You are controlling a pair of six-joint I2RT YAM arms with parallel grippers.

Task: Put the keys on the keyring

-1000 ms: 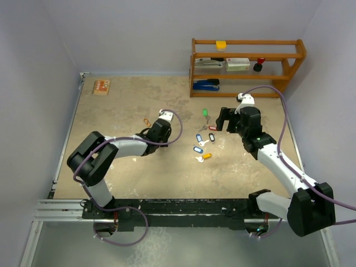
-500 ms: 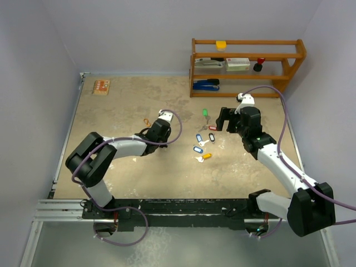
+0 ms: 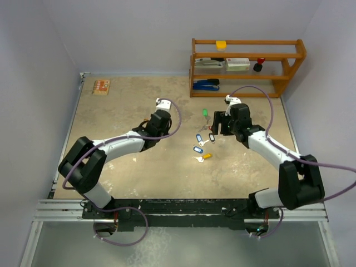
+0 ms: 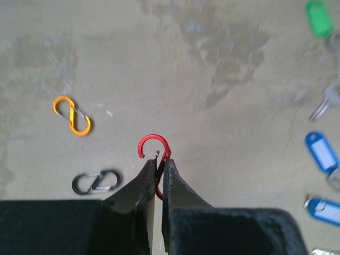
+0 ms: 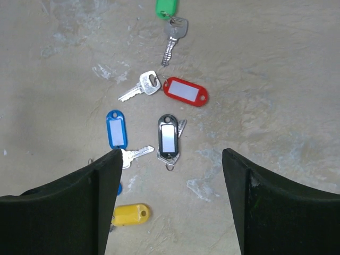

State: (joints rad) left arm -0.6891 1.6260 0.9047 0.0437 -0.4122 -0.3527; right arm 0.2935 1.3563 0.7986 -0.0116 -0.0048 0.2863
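My left gripper (image 4: 158, 159) is shut on the keyring (image 4: 154, 136), a red figure-8 clip whose upper hook sticks out past the fingertips with its wire gate sprung open. Mid-table lie the keys, each with a plastic tag: green (image 5: 166, 7), red (image 5: 185, 91), blue (image 5: 116, 129), black (image 5: 168, 136) and yellow (image 5: 130, 214). Above them hovers my right gripper (image 5: 171, 154), open wide, with the black-tagged key between its fingers and nothing gripped. From above, the green tag (image 3: 204, 112) and yellow tag (image 3: 206, 156) mark the two ends of the group.
An orange clip (image 4: 71, 115) and a black clip (image 4: 96, 182) lie on the table left of my left gripper. A wooden shelf (image 3: 247, 67) with a stapler and boxes stands at the back right. A small orange card (image 3: 100, 87) sits at the back left.
My left gripper has shut on the red clip and shifted slightly toward the back. My right arm has swung left over the keys, its jaws a little narrower.
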